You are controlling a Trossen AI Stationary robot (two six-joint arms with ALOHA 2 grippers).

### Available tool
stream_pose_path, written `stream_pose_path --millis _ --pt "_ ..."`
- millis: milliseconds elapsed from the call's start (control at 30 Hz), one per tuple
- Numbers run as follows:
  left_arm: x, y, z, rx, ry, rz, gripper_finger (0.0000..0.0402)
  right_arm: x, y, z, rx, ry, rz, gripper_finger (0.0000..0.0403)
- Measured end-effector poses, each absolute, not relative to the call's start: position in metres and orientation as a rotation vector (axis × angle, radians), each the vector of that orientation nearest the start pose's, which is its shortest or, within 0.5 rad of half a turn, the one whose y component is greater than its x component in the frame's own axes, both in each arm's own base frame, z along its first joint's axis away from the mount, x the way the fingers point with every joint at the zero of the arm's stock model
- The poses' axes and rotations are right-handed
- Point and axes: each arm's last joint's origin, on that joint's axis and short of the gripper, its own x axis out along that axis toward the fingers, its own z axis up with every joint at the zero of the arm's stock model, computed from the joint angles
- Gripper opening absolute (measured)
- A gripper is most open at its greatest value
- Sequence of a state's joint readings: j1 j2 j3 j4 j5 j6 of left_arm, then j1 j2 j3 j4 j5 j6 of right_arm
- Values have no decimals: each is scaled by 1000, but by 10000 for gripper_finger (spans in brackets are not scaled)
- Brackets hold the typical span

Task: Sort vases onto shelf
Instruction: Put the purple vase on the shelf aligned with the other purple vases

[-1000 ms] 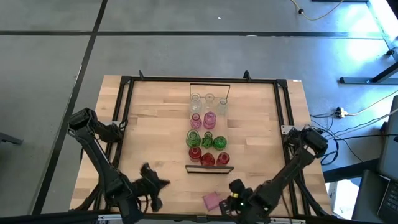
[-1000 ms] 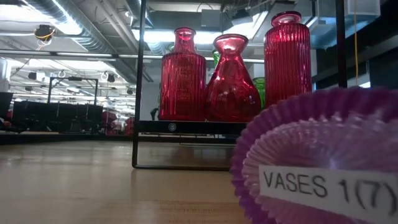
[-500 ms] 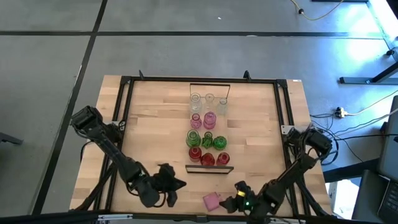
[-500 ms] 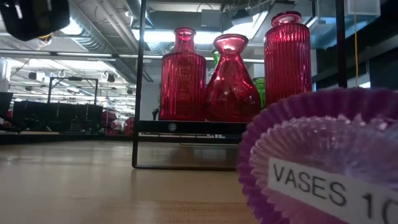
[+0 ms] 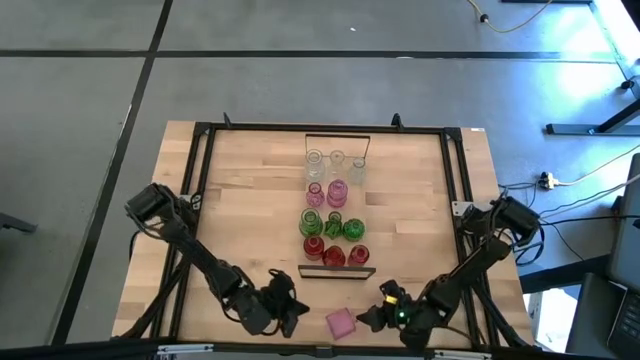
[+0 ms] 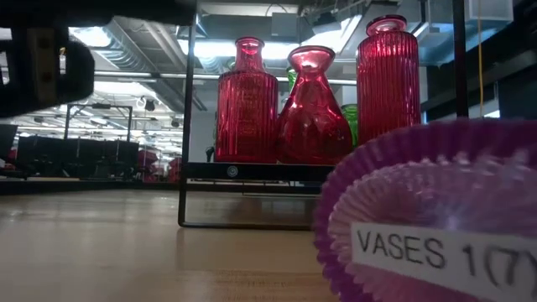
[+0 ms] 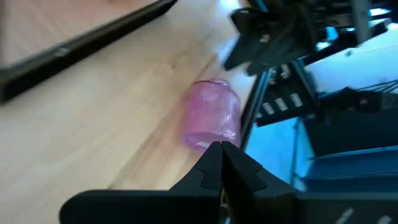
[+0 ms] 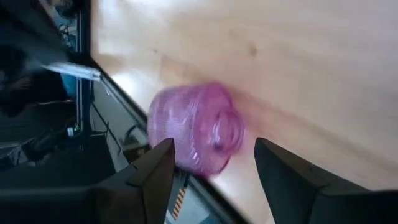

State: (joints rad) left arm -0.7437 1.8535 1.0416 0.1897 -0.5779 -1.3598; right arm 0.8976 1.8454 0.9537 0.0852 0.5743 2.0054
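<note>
A pink ribbed vase (image 5: pixel 341 322) lies on its side near the table's front edge. It fills the low view's right (image 6: pixel 428 218) and carries a label. Several clear, pink, green and red vases (image 5: pixel 334 208) stand upright in rows on the shelf (image 5: pixel 337 271) at mid-table. The red ones (image 6: pixel 312 105) show in the low view. My left gripper (image 5: pixel 296 312) is shut, its tips (image 7: pixel 221 152) just left of the lying vase (image 7: pixel 211 115). My right gripper (image 5: pixel 366 319) is open just right of it. The vase's neck end (image 8: pixel 225 134) faces the right gripper's spread fingers (image 8: pixel 214 165).
Black metal rails (image 5: pixel 200 160) frame the tabletop on its left, far and right sides. Bare wood lies left and right of the shelf. The table's front edge (image 8: pixel 134 118) runs right beside the lying vase.
My left gripper has swung from the front left toward the table's right edge, up to the lying pink vase. My right gripper has opened beside the same vase. The vase rocked a little, its label tilting, and lies as before.
</note>
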Motion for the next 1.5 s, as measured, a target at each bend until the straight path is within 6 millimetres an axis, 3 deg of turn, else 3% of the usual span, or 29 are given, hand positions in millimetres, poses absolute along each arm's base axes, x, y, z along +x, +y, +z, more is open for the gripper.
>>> stream_pose_path --millis 333,1100,1500 --pt "315 -235 146 -1037 569 135 0 255 249 130 1397 654 -269 205" --pt "323 -231 138 -1070 616 89 0 260 255 141 1487 675 -126 205" --pt "324 -235 125 -1137 679 77 0 264 260 120 1535 720 -131 204"
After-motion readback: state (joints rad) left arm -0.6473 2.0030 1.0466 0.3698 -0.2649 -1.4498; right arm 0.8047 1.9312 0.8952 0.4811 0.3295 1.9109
